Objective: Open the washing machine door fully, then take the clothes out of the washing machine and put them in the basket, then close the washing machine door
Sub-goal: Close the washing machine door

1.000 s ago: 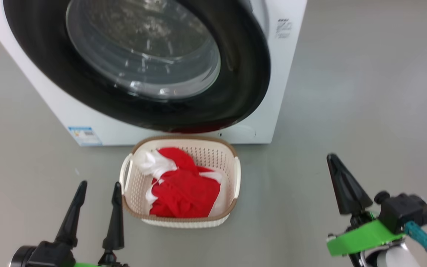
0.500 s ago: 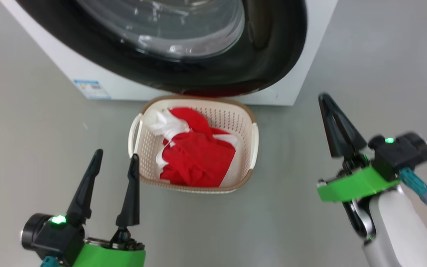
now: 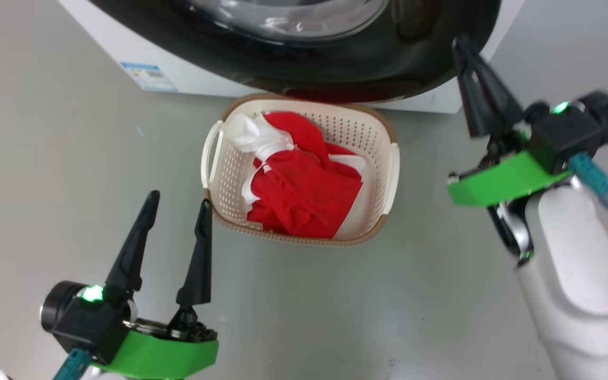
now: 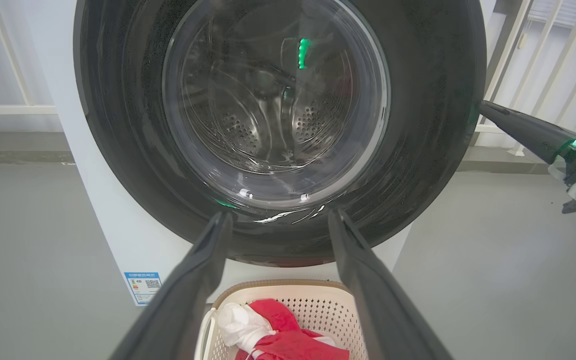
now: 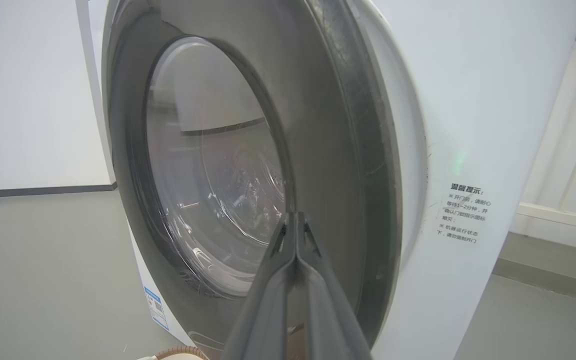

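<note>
Now, in the head view, the camera has dipped, yet the right gripper (image 3: 461, 45), fingers pressed together, has plainly moved to the right rim of the washing machine door (image 3: 335, 63). The clothes (image 3: 304, 195) lie in the basket (image 3: 230, 174) just below that door, and the left gripper (image 3: 180, 200) is beside it, spread wide. The left wrist view shows the door apparently flat against the washing machine (image 4: 118, 240). In the right wrist view, the closed tips are at the door's band, so probably only a final closing press remains.
</note>
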You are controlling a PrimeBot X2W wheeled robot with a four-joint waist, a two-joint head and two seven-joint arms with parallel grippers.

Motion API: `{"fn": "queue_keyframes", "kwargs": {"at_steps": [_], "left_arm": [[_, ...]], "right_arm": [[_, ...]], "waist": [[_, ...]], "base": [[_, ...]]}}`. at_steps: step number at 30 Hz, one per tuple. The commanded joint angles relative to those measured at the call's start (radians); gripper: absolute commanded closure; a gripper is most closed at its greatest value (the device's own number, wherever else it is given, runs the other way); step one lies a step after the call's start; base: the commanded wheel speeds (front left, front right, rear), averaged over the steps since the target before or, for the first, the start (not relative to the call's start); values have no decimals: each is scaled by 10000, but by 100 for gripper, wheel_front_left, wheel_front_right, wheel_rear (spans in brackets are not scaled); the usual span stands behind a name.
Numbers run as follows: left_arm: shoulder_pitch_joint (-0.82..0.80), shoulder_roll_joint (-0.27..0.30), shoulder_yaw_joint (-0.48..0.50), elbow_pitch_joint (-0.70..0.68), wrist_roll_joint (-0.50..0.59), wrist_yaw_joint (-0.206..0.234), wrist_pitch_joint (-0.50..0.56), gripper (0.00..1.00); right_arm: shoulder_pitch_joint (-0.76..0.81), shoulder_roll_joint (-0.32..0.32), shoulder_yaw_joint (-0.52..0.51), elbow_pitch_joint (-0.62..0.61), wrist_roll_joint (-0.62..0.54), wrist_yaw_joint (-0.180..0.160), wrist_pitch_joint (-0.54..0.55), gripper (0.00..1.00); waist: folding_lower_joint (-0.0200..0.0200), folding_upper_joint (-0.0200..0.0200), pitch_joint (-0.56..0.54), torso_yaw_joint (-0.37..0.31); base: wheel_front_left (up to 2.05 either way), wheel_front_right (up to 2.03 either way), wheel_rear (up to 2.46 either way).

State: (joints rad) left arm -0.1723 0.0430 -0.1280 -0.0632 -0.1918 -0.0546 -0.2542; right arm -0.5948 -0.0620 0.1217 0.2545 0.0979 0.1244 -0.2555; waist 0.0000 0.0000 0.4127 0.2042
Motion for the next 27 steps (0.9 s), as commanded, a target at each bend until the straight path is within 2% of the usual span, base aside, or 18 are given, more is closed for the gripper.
{"fn": "queue_keyframes", "kwargs": {"at_steps": [1,15,27], "left_arm": [[-185,73,234,-273,-69,-34,-76,0],[-513,73,-20,-152,-163,-2,-76,0],[-807,72,-195,58,-455,19,-76,0]], "right_arm": [[-435,82,205,-131,-87,63,-63,100],[-2095,-116,-410,509,-134,63,-63,100],[-3506,-431,-978,1590,-324,63,-63,100]], "waist": [[0,0,290,203],[0,0,945,399],[0,0,1213,516]], "base": [[0,0,0],[0,0,0],[0,0,0]]}}
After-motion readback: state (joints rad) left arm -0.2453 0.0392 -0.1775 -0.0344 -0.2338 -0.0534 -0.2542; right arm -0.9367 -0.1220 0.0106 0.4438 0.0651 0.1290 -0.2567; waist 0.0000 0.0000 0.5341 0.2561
